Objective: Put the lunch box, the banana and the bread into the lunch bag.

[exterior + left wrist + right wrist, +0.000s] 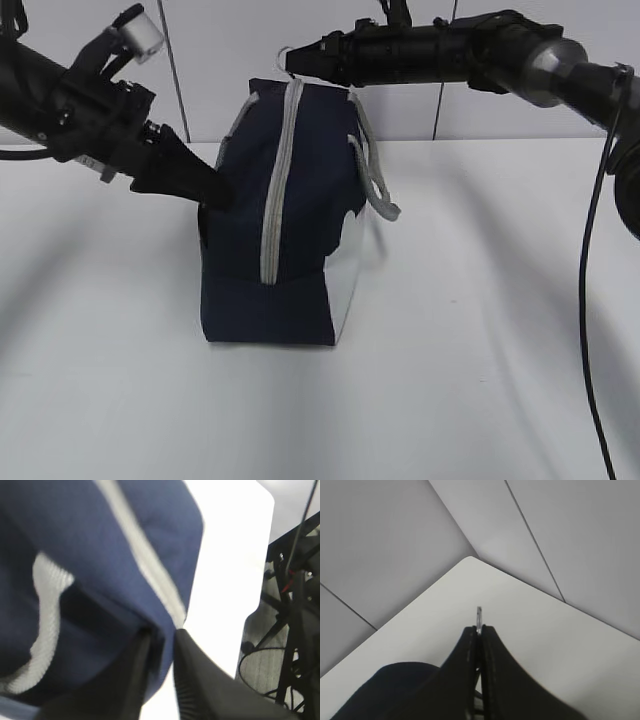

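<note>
The navy lunch bag (pixel 290 230) stands on the white table with its grey zipper (pixel 278 190) closed along the near face. My left gripper (pixel 222 195) is opening to let go of the bag's fabric at its left side; the left wrist view shows the navy cloth (pixel 161 652) at the fingers. My right gripper (pixel 296 57) is shut on the zipper's metal ring pull (pixel 287 52) at the bag's top; the ring's tip (pixel 479 615) pokes out between the fingers. The lunch box, banana and bread are out of view.
A grey strap handle (pixel 378 185) hangs off the bag's right side. The white table (pixel 480 330) stretches around the bag, with a pale panelled wall (pixel 220 50) behind. Cables (pixel 590 300) hang at the right edge.
</note>
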You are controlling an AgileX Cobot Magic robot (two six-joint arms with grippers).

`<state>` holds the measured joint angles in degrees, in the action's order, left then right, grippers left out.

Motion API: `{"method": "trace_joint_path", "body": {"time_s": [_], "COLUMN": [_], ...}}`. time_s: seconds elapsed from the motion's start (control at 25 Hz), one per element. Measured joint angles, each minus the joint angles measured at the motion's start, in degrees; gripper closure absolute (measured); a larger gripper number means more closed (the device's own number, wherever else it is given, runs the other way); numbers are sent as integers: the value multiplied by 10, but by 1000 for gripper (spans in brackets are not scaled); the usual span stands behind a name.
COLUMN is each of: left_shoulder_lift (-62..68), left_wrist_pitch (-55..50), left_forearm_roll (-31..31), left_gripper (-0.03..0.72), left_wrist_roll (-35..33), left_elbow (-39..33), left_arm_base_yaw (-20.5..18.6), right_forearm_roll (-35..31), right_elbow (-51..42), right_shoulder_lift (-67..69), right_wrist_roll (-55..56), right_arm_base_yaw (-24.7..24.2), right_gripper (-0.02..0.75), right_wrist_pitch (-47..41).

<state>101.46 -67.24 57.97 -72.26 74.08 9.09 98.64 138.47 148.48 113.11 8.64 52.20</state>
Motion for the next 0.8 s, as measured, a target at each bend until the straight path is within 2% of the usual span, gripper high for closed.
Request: {"method": "trace_joint_path", "body": {"time_s": [0.2,0.28,0.4,0.64,0.8], "left_shoulder_lift": [-33,-45,-60,-68,-54], "left_wrist_pitch": [-3,7,53,237,284], "left_forearm_roll": [13,16,34,131,172], "left_gripper": [311,251,227,222,230], "left_wrist_roll": [35,41,49,128,178], "left_elbow": [0,0,0,0,17], "left_arm_base_yaw": [0,-2,-10,-25,-25], "right_forearm_roll": [20,29,31,33,33], "right_elbow": [6,6,6,6,6], "right_shoulder_lift": [0,0,0,0,0], "right_wrist_roll": [8,12,12,14,14], "right_arm_base_yaw": [0,0,0,0,0], "right_gripper": [754,754,754,754,754], "right_wrist_pitch": [7,7,8,9,9]}}
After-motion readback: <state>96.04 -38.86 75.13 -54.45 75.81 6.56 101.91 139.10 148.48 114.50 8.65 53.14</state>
